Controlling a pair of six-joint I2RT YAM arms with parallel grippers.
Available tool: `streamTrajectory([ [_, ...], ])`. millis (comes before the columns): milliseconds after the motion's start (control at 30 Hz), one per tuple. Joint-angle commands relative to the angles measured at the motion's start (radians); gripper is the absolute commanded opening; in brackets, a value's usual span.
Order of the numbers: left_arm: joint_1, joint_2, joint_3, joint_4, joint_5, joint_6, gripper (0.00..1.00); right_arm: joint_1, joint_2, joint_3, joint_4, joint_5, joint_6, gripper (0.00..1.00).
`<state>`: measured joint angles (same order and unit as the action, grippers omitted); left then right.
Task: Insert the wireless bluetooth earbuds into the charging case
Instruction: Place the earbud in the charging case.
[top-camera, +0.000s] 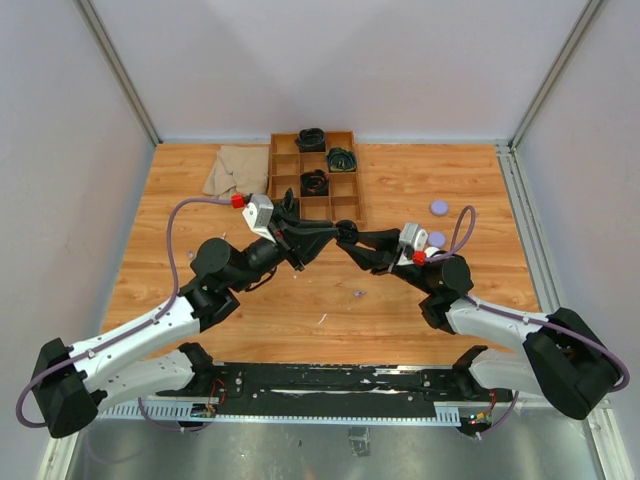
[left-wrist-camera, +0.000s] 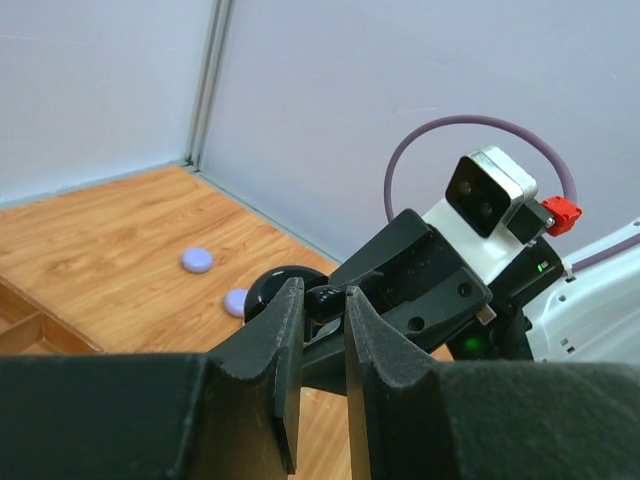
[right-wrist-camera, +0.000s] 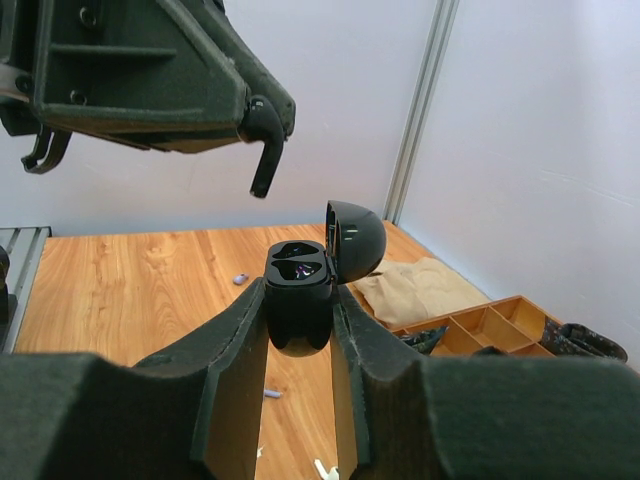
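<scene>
My left gripper (left-wrist-camera: 322, 300) pinches a black earbud (right-wrist-camera: 265, 160) above the open charging case (right-wrist-camera: 298, 270) clamped in my right gripper (right-wrist-camera: 298, 305); next, seat it.

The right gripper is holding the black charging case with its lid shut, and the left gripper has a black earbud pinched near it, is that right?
Not quite: the lid is open, as the right wrist view shows. The right gripper does hold the black charging case, and the left gripper pinches a black earbud near it.
</scene>
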<state>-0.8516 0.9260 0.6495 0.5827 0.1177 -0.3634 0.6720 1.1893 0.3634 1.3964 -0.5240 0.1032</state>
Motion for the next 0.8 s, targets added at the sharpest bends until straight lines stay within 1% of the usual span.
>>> streamTrajectory([
  [0, -0.016, 0.019, -0.016, 0.103, 0.007, 0.014, 0.20, 0.009, 0.003, 0.017, 0.093, -0.010, 0.024, 0.01],
  [267, -0.032, 0.060, -0.025, 0.154, 0.004, 0.017, 0.20, 0.010, -0.003, 0.016, 0.099, -0.019, 0.030, 0.01],
  [767, -0.044, 0.083, -0.047, 0.163, -0.033, 0.034, 0.20, 0.010, -0.020, 0.010, 0.105, -0.020, 0.035, 0.01],
])
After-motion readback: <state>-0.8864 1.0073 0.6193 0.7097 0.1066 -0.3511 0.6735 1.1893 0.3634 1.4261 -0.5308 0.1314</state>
